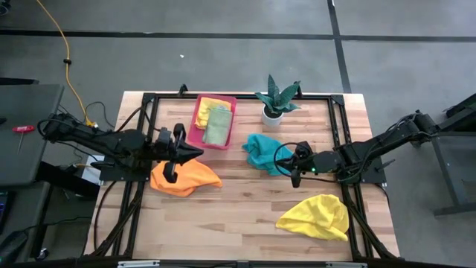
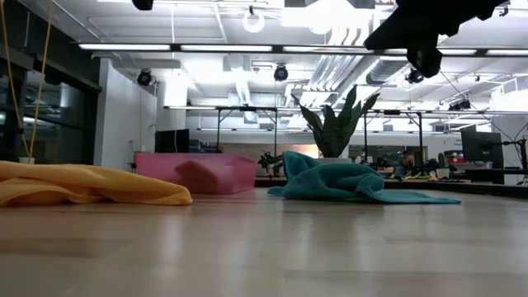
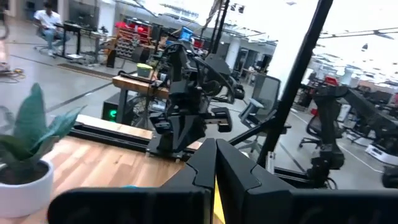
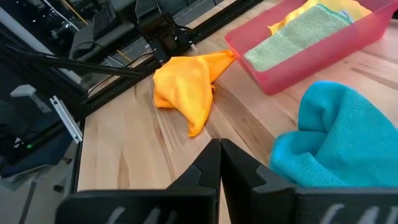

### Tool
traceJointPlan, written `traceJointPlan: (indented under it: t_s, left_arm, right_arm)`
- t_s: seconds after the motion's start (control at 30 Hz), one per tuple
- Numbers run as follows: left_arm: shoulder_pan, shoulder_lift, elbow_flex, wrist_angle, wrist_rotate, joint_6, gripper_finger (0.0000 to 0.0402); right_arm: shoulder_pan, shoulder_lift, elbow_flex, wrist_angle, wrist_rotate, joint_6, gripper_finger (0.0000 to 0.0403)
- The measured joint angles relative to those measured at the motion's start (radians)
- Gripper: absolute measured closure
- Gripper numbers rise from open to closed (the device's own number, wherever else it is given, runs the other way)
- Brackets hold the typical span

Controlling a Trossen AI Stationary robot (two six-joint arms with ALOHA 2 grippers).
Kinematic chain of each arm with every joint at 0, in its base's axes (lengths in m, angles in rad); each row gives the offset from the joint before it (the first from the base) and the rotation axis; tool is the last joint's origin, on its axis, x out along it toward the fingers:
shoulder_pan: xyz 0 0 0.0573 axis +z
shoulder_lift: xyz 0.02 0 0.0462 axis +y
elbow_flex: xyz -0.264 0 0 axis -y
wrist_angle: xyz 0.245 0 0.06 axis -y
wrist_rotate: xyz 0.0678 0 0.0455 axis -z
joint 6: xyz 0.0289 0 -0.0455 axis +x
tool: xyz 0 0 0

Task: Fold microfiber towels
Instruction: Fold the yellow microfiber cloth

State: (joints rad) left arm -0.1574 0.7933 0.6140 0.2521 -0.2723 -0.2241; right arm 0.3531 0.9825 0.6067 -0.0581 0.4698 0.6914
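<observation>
An orange towel [image 1: 186, 177] lies crumpled on the table at the left, and my left gripper [image 1: 199, 152] hovers shut over its far edge, pointing level toward the table's right. The shut fingertips [image 3: 214, 171] show in the left wrist view. A teal towel [image 1: 262, 152] lies bunched at the middle. My right gripper [image 1: 282, 159] stands shut just right of it and above it, its fingers [image 4: 219, 155] slanting toward the orange towel [image 4: 186, 87]. A yellow towel [image 1: 316, 216] lies heaped near the front right. A folded yellow towel [image 1: 212, 106] and a light green one [image 1: 218, 125] lie in the pink tray [image 1: 195, 123].
A potted plant in a white pot [image 1: 274, 104] stands at the far edge, right of the pink tray. Black frame rails [image 1: 141, 149] run along the table's left, right and far sides. Bare wood [image 1: 238, 223] stretches along the near edge between the orange and yellow towels.
</observation>
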Motion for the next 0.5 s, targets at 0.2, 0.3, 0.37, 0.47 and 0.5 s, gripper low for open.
traceJointPlan:
  t_s: [0.2,0.3,0.37,0.47,0.5]
  left_arm:
    - [0.0,0.0,0.0,0.0,-0.024,0.0,0.0391]
    - [0.0,0.0,0.0,-0.001,-0.03,0.0,0.0386]
    - [0.0,0.0,0.0,-0.001,-0.031,0.0,0.0383]
    - [0.0,0.0,0.001,-0.005,-0.031,0.0,0.0383]
    - [0.0,0.0,0.001,-0.009,-0.031,0.0,0.0383]
  right_arm:
    - [0.0,0.009,0.059,-0.047,-0.039,-0.003,0.0395]
    - [0.002,0.06,0.173,-0.25,-0.097,0.004,0.0373]
    - [0.015,0.127,0.266,-0.408,-0.156,0.007,0.035]
    - [0.062,0.248,0.394,-0.619,-0.256,0.007,0.0311]
    - [0.083,0.292,0.424,-0.676,-0.28,0.007,0.0297]
